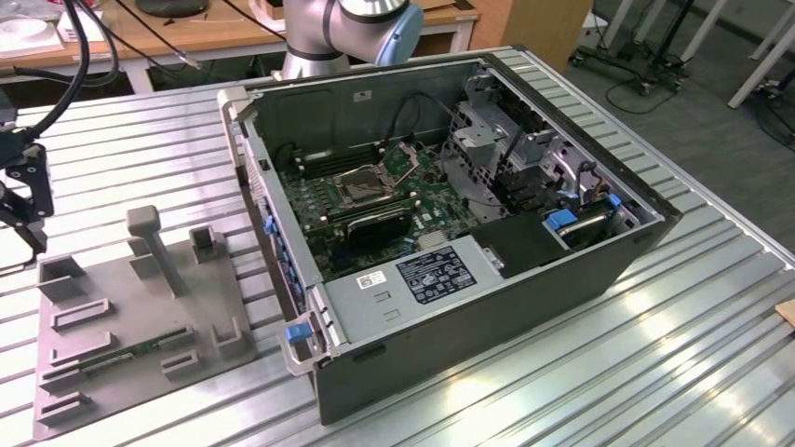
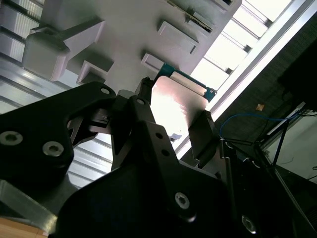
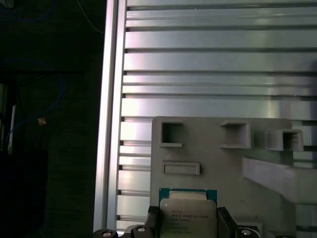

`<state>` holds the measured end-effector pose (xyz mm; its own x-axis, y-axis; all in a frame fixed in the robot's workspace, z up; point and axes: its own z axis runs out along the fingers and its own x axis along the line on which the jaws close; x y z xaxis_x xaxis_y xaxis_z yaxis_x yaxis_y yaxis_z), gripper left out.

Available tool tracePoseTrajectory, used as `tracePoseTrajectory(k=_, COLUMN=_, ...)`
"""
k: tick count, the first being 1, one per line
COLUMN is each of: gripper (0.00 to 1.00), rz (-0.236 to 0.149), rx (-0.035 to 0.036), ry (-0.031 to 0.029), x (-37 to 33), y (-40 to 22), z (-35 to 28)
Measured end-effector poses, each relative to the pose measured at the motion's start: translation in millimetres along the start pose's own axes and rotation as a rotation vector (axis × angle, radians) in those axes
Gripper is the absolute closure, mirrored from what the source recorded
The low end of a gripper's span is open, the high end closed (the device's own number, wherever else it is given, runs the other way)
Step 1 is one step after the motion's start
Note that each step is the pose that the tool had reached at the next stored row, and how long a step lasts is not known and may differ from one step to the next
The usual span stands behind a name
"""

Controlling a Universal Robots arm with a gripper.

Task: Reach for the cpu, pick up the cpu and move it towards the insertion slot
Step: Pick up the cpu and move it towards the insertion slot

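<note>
Case: the open computer case (image 1: 522, 317) holds a green board, and the insertion slot (image 1: 360, 186) sits in it with a shiny frame and dark centre.
Fixture: the grey moulded fixture (image 1: 125, 312) has square pockets and stands beside the case.
Cpu: the cpu (image 3: 188, 212) is flat and pale-topped, near the table (image 1: 597, 372) edge, well apart from the slot.
Gripper: the gripper (image 3: 188, 223) has its black jaws closed against two opposite edges of the cpu.
Table: ribbed aluminium.

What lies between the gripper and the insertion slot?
In the exterior view, the grey fixture plate with its upright post, a strip of ribbed table, then the computer case's side wall lie between the gripper and the insertion slot.
</note>
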<state>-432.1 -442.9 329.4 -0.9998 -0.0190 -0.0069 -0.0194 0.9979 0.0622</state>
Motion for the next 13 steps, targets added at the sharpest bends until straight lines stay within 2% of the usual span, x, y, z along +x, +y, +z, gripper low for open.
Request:
tracePoseTrajectory(k=6, gripper=0.46, rz=0.000, rx=0.0000, ry=0.0000, x=0.0, y=0.4, z=-6.3)
tracePoseTrajectory(k=13, gripper=0.46, rz=0.000, rx=0.0000, ry=0.0000, x=-0.1, y=1.1, z=-17.4)
